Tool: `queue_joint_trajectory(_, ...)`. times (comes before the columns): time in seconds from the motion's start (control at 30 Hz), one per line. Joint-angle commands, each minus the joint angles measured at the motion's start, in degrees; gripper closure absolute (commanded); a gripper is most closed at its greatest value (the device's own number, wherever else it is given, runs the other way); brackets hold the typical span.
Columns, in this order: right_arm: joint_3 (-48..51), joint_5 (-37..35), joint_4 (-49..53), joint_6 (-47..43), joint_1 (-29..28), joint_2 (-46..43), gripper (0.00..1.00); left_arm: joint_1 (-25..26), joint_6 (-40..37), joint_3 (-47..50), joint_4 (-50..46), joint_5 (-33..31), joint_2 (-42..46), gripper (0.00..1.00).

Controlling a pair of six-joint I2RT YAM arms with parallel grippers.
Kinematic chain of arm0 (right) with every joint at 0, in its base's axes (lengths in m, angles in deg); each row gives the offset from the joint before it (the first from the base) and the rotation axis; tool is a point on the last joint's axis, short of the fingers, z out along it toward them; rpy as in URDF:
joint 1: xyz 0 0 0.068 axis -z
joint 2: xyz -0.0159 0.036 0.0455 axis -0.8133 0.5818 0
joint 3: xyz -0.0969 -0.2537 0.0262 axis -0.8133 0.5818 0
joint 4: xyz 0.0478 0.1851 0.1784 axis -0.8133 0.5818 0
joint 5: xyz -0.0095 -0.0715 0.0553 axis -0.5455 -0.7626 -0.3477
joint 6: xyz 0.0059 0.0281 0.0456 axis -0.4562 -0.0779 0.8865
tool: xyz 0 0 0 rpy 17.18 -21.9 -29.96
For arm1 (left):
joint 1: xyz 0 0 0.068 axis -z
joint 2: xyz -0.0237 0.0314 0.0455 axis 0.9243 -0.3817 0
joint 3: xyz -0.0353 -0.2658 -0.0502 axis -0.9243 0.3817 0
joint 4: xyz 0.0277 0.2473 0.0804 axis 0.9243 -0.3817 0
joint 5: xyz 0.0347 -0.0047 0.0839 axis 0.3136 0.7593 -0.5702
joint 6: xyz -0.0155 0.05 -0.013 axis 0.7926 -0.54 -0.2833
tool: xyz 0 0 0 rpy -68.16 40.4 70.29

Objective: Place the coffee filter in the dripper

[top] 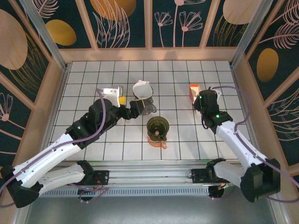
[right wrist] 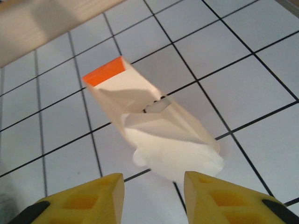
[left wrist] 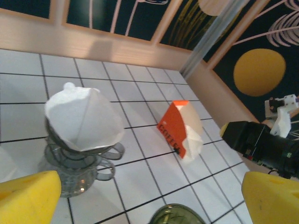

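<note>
White filter (left wrist: 84, 119) seated upright in clear dripper (left wrist: 77, 161), mid-table, just behind green cup (top: 157, 127). Left gripper (left wrist: 149, 198) spread wide near dripper, holding nothing. Right gripper (right wrist: 154, 191) partway apart over orange packet (right wrist: 154, 121), well right of dripper, nothing gripped.
</note>
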Motion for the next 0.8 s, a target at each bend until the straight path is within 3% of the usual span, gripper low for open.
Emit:
queue_joint_trajectory(0.0,-4.17,1.53,-1.46,-3.31,2.19,5.77,0.61,0.33,-2.02,1.68,-0.83,-4.00,-0.22,0.01)
queue_joint_trajectory(0.17,-4.20,6.44,-0.42,-4.99,3.44,9.20,0.63,0.33,-2.54,3.26,-1.46,-4.81,0.45,0.01)
queue_joint_trajectory(0.47,-4.26,7.01,1.36,-9.74,0.57,15.28,0.53,0.34,-2.87,5.54,-0.15,-5.02,1.14,0.01)
queue_joint_trajectory(0.6,-5.88,3.81,1.27,-10.58,-1.06,18.14,0.47,0.38,-2.75,5.72,-0.18,-4.60,0.73,0.01)
queue_joint_trajectory(0.77,-7.15,0.65,0.91,-10.38,-1.39,20.51,0.51,0.34,-2.56,5.75,-0.41,-5.07,0.82,0.01)
